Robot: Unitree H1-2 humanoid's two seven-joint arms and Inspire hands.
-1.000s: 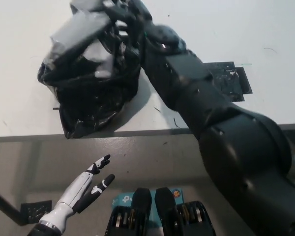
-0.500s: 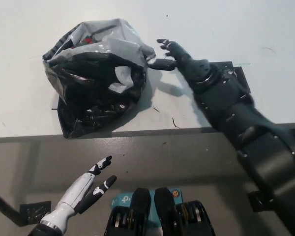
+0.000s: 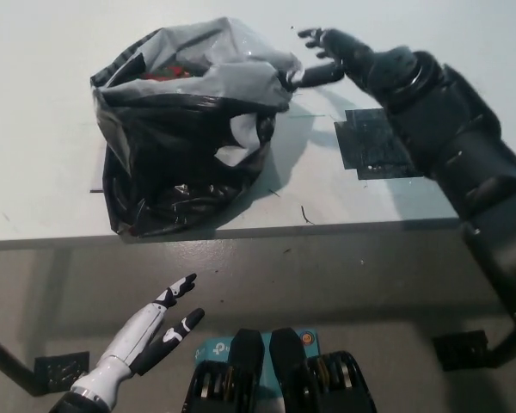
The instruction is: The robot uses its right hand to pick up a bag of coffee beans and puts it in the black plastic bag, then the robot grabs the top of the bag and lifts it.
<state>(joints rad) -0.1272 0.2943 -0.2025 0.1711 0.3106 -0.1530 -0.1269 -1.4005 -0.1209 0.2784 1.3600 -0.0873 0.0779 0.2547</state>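
Observation:
The black plastic bag (image 3: 185,146) stands crumpled on the white table (image 3: 43,103), its mouth gaping upward. Something red (image 3: 161,72) shows just inside the mouth; I cannot tell what it is. My black right hand (image 3: 331,53) hovers at the bag's upper right with its fingers spread, and one fingertip (image 3: 294,79) touches the bag's rim. It holds nothing that I can see. My white left hand (image 3: 155,331) rests open at the lower left, below the table's front edge.
A black tape patch (image 3: 377,144) lies on the table under my right forearm. The table's front edge (image 3: 267,234) crosses the picture at mid height. Below it, on the grey floor, are a blue box (image 3: 213,350) and dark squares (image 3: 62,370).
My right arm has drawn back from over the bag's top to its upper right. The bag has been uncovered and now stands taller with its mouth spread. The left hand has not moved.

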